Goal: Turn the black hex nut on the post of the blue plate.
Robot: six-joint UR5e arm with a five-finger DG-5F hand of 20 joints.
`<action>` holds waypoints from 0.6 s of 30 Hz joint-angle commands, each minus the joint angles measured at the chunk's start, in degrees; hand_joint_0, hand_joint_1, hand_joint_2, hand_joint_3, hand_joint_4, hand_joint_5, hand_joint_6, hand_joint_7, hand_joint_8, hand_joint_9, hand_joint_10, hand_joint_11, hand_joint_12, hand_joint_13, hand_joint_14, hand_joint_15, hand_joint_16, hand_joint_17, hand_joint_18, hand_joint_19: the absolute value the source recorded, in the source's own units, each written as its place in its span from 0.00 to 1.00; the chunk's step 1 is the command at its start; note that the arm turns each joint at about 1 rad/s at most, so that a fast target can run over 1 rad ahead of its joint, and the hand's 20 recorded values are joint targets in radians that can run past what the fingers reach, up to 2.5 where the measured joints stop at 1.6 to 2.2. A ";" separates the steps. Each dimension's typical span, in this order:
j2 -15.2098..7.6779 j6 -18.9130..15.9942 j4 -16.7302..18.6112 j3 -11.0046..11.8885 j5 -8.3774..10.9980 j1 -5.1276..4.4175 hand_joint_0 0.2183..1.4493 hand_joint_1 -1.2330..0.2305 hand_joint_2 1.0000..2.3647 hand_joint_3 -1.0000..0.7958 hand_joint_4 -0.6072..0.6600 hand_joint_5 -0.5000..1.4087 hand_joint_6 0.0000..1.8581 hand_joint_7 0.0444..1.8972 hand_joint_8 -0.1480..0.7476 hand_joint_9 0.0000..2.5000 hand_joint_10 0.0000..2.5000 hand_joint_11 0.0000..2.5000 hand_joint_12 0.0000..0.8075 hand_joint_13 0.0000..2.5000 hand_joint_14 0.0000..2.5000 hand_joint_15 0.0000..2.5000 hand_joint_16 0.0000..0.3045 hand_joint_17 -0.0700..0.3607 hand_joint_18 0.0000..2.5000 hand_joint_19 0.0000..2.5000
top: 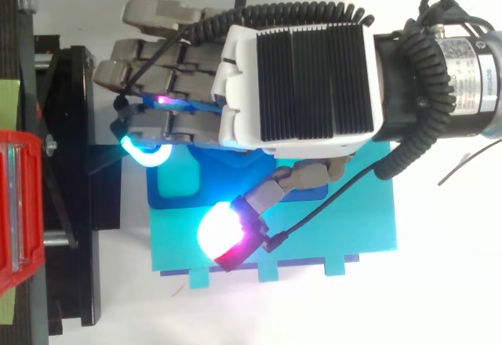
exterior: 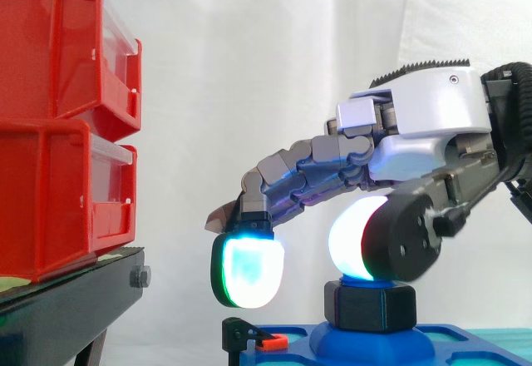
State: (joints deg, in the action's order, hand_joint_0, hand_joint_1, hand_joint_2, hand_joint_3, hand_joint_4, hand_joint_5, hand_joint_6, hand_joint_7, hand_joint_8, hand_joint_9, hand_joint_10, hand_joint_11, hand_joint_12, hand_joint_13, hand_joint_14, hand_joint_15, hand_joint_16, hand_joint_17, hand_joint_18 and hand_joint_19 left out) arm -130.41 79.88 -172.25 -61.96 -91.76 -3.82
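**Side view**
- Black hex nut (exterior: 370,306): matte black with flat facets and chamfered rims. It stands upright on a rounded boss of the blue plate (exterior: 374,348), well in from the plate's left edge.
- Hand (exterior: 424,116): enters from the right with its fingers loosely extended and gently arched, holding nothing.
- Thumb pad (exterior: 353,241): glows white and hangs in front of the nut.
- Fingertip pad (exterior: 248,270): glows green-cyan and hangs to the left of the nut, apart from it, above the plate's left edge.
- Black clip (exterior: 241,331): small, with an orange piece, at the plate's left edge.
- Red bins (exterior: 58,125): two, stacked on the black stand (exterior: 75,304), to the left of the plate and apart from it.

**Top view**
- Hand (top: 294,78): the finned back of the palm faces up, and the fingers lie side by side pointing left, over the plate's upper edge.
- Thumb pad (top: 220,231): glows white to magenta near the lower left corner of the teal board (top: 345,219).
- Blue plate (top: 176,192): a darker blue area across the board's upper part.
- Teal board: a rectangle with a notched lower edge.
- Contact between thumb pad and nut: none.
- Plate and board outline: given by the top view.
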 commanded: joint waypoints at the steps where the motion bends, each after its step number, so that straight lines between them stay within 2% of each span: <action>1: -0.11 0.01 -0.81 0.00 0.09 -0.04 0.16 0.45 0.00 0.28 0.66 0.15 0.27 0.54 0.46 0.10 0.00 0.00 0.49 0.11 0.00 0.02 0.21 0.49 0.04 0.03; 9: -0.02 0.01 -2.04 0.00 -0.26 -0.13 0.22 0.40 0.00 0.32 0.63 0.15 0.27 0.54 0.42 0.10 0.00 0.00 0.45 0.10 0.00 0.02 0.18 0.45 0.02 0.04; 12: -0.02 0.01 -3.27 0.00 -0.61 -0.04 0.21 0.41 0.00 0.28 0.63 0.15 0.27 0.54 0.43 0.10 0.00 0.00 0.45 0.10 0.00 0.02 0.18 0.46 0.03 0.04; 18: -0.02 0.19 -4.94 0.00 -0.87 0.22 0.18 0.42 0.00 0.28 0.65 0.15 0.27 0.54 0.45 0.10 0.00 0.00 0.47 0.11 0.00 0.02 0.19 0.47 0.04 0.03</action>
State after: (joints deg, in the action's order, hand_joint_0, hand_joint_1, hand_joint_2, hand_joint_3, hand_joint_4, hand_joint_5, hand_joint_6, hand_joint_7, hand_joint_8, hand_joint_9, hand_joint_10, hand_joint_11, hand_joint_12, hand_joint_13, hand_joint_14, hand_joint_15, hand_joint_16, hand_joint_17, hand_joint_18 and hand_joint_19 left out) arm -130.40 79.93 -176.37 -61.94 -92.57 -3.70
